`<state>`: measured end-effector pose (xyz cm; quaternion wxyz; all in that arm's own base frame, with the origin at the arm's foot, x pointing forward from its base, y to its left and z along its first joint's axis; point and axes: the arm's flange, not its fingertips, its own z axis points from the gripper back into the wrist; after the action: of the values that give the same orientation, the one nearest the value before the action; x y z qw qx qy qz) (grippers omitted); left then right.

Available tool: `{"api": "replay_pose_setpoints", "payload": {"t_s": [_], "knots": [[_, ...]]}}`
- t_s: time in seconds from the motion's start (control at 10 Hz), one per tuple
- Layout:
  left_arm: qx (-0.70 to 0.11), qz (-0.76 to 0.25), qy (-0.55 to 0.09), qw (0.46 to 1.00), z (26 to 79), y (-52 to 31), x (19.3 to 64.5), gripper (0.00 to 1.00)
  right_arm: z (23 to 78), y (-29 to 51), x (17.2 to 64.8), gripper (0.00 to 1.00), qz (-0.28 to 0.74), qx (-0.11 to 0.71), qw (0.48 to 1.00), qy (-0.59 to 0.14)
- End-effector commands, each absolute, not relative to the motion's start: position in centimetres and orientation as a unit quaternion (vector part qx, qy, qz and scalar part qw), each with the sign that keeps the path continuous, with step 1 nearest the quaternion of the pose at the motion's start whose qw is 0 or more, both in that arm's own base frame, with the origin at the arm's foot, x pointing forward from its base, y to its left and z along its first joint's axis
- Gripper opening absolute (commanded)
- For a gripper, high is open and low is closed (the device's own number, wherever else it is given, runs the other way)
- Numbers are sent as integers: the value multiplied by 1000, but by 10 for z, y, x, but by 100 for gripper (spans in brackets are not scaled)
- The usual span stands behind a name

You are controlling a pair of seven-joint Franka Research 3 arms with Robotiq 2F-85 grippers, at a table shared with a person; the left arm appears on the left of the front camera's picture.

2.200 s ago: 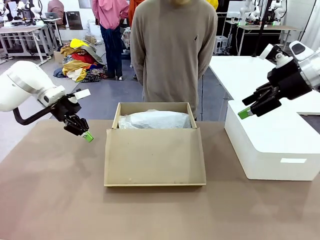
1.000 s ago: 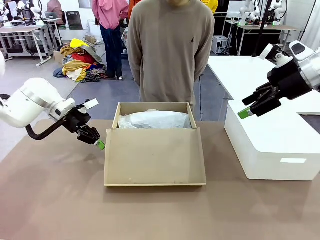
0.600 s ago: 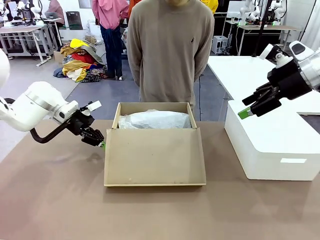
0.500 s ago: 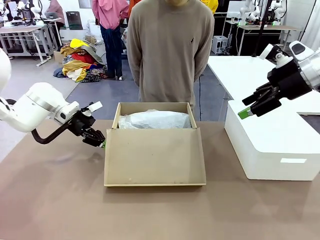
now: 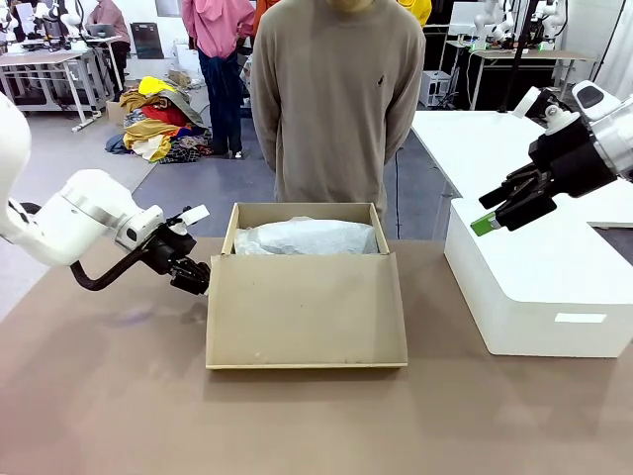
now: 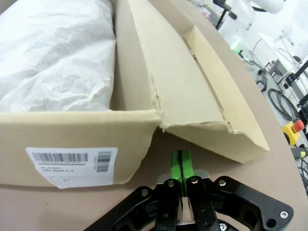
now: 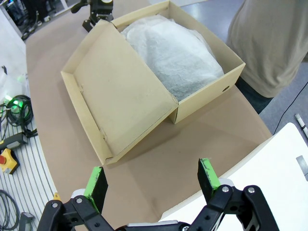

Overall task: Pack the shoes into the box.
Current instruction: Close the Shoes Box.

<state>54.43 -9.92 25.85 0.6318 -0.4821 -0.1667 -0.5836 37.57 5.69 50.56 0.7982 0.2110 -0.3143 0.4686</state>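
On the brown surface (image 5: 119,396), the box (image 5: 307,307) lies open, tissue inside. The left gripper (image 6: 181,166), jaws clenched empty, noses under the flap's torn corner and may rip it further. The right gripper (image 7: 153,180) hangs released above.

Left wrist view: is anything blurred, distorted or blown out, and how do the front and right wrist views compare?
Left wrist view: box sharp, barcode label partly legible, tissue paper bright but textured, table edge bowed by the wide lens. Front view: even light, soft shadow under the left gripper. Right wrist view: sharp, wide-angle stretch near the right gripper.
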Motion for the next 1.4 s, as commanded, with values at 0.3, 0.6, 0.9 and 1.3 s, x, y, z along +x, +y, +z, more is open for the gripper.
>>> {"api": "replay_pose_setpoints", "payload": {"t_s": [0.3, 0.6, 0.9, 1.3], "knots": [[-530, -592, -155, 587, 254, -105, 542, 0, 504, 57, 380, 100, 476, 219, 786, -328], [-548, -604, -131, 563, 253, -110, 541, 0, 504, 57, 380, 100, 476, 219, 786, -328], [-570, -605, -111, 544, 253, -110, 540, 0, 504, 57, 380, 100, 476, 219, 786, -328], [-588, -602, -135, 523, 268, -112, 538, 0, 504, 57, 380, 100, 476, 219, 786, -328]]}}
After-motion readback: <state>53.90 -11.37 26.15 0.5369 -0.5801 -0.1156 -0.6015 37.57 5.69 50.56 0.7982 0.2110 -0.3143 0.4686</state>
